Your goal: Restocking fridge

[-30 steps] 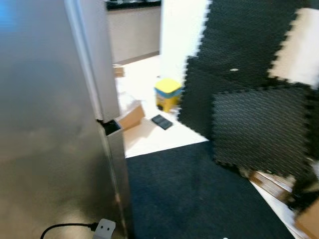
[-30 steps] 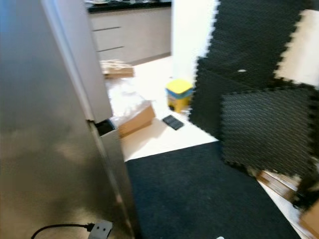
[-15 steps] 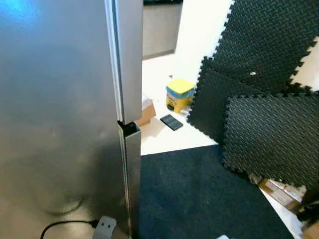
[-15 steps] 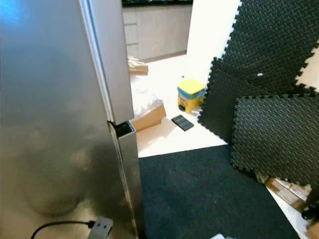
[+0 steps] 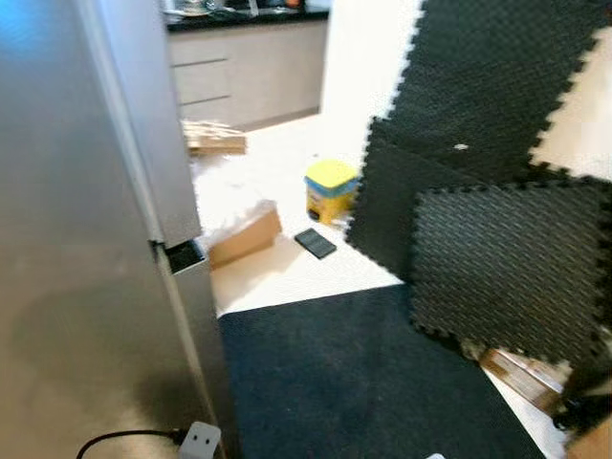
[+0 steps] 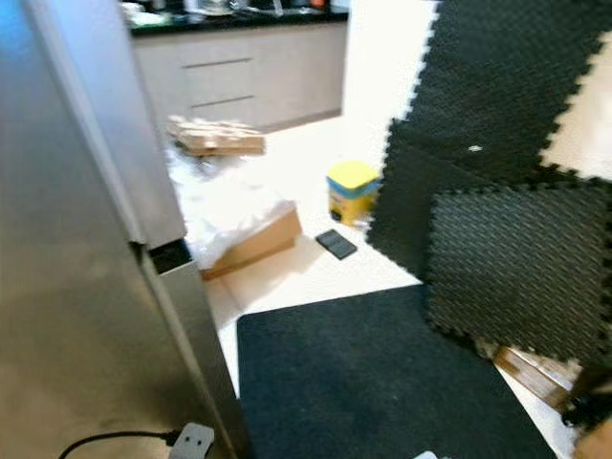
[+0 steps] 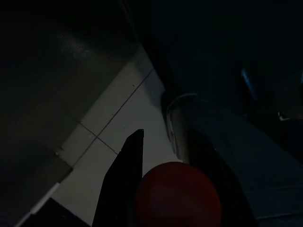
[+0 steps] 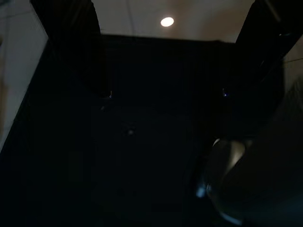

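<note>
Since half a second ago the head camera is swinging so that the fridge [image 5: 76, 239] edge is sliding to the left and more of the far kitchen is coming into view; nothing on the floor is shifting by itself. The steel fridge is standing at near left with its doors closed, a cable and plug [image 5: 199, 440] fixed to the robot showing in front of the head camera. A dark rug [image 5: 354, 382] is covering the near floor, and black foam mats [image 5: 497, 258] are leaning up on the right. Farther off, on the pale floor, a cardboard box [image 6: 251, 244] is lying just beside the fridge corner, with a yellow and blue tub [image 5: 331, 188] and a small dark flat thing [image 5: 315, 243] near it, and a stack of flat cardboard [image 6: 215, 137] is sitting before the far cabinets [image 6: 239, 81]. The left hand [image 7: 165, 189] is hanging low over the floor tiles, pinching a round red thing [image 7: 179, 195] between its fingers. The right hand [image 8: 175, 52] is hanging over the dark rug with its fingers [image 8: 71, 42] spread wide apart, gripping nothing.
</note>
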